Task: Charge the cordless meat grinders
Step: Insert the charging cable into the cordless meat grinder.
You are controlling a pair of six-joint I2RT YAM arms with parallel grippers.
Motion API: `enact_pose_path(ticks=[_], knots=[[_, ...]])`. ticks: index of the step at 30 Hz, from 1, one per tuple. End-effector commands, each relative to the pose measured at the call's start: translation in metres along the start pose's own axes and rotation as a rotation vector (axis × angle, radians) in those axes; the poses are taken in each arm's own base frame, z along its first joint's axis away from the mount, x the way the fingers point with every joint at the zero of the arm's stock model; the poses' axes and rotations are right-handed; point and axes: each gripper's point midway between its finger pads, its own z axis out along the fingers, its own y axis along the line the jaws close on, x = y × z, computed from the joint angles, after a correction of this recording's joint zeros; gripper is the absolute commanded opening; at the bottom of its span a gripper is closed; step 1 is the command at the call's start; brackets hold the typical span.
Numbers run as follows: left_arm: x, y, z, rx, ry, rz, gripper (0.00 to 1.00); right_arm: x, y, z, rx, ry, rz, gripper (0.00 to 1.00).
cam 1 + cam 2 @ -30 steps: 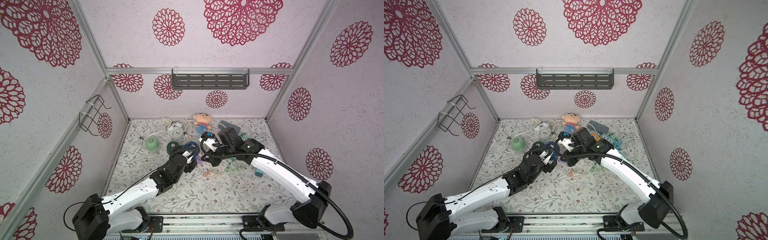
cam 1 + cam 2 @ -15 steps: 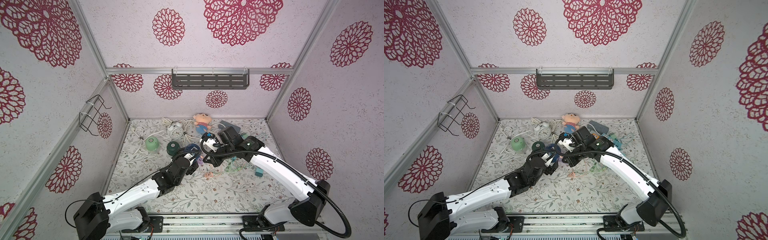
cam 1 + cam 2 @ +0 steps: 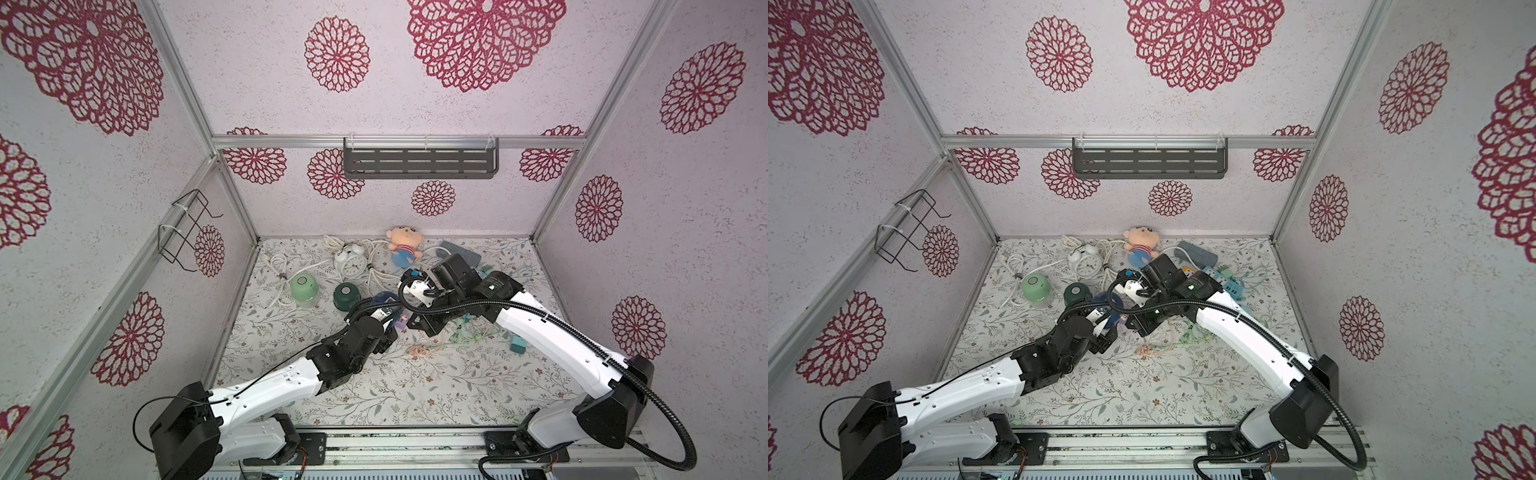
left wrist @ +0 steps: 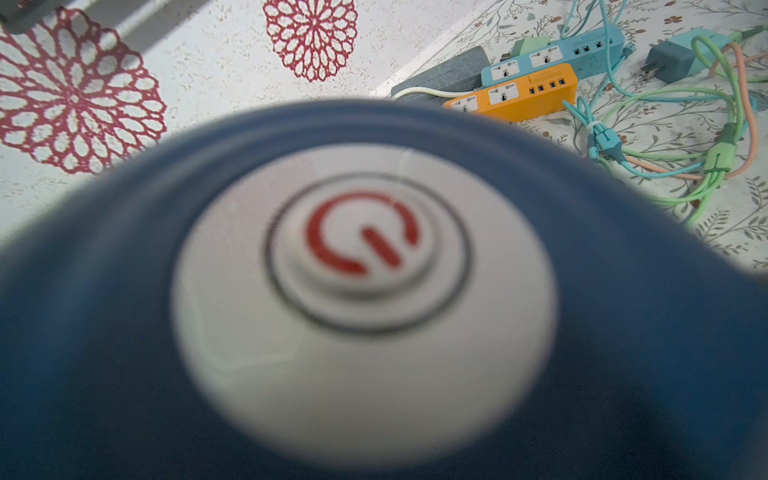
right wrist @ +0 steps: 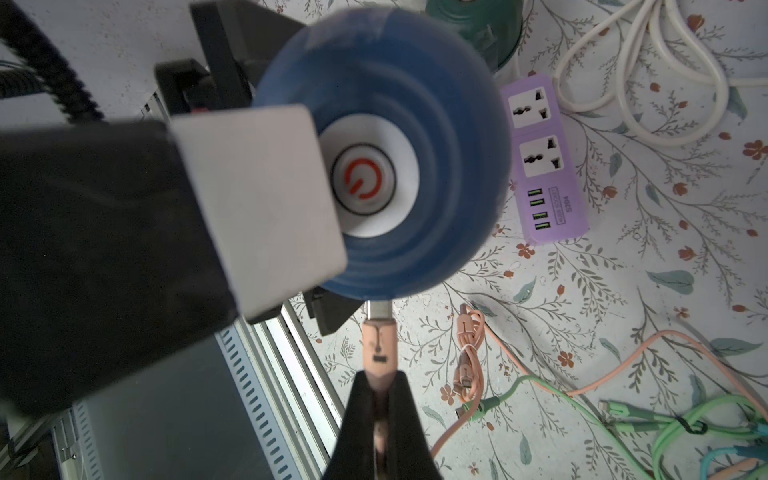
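My left gripper [image 3: 388, 319] is closed around the sides of the navy blue grinder [image 3: 384, 298], one of the cordless meat grinders. The grinder's white top button fills the left wrist view [image 4: 365, 257], which hides the fingers there. In the right wrist view, black left fingers [image 5: 332, 311] show on both sides of the navy grinder [image 5: 449, 166]. My right gripper [image 5: 379, 376] is shut on an orange cable plug [image 5: 378, 349], whose metal tip meets the grinder's side. The light green grinder [image 3: 303, 286] and the dark green grinder [image 3: 345, 294] stand on the floor behind, in both top views.
A purple power strip [image 5: 542, 162] lies beside the navy grinder. Orange [image 4: 515, 95] and blue [image 4: 552, 54] strips lie further back. Green and orange cables [image 3: 461, 336] tangle under the right arm. A white alarm clock [image 3: 353, 262], a doll [image 3: 403, 245] and white cords [image 3: 278, 266] sit at the back.
The left arm drew back slightly toward the front with the navy grinder. The right gripper kept the orange plug at the grinder's side.
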Motion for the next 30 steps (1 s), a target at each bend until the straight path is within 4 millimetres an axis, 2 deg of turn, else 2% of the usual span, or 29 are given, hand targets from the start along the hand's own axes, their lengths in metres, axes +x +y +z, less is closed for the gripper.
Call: enact_pose_path(ticks=[1, 18, 30], knots=[[-0.041, -0.075, -0.029, 0.315, -0.149, 0.078, 0.5, -0.1, 0.007, -0.04, 0.041, -0.399, -0.182, 0.0], [-0.052, -0.08, -0.032, 0.345, -0.19, -0.003, 0.49, -0.098, 0.012, -0.07, 0.081, -0.487, -0.184, 0.0], [-0.061, -0.089, -0.04, 0.38, -0.192, 0.016, 0.48, -0.106, 0.017, -0.059, 0.054, -0.478, -0.2, 0.0]])
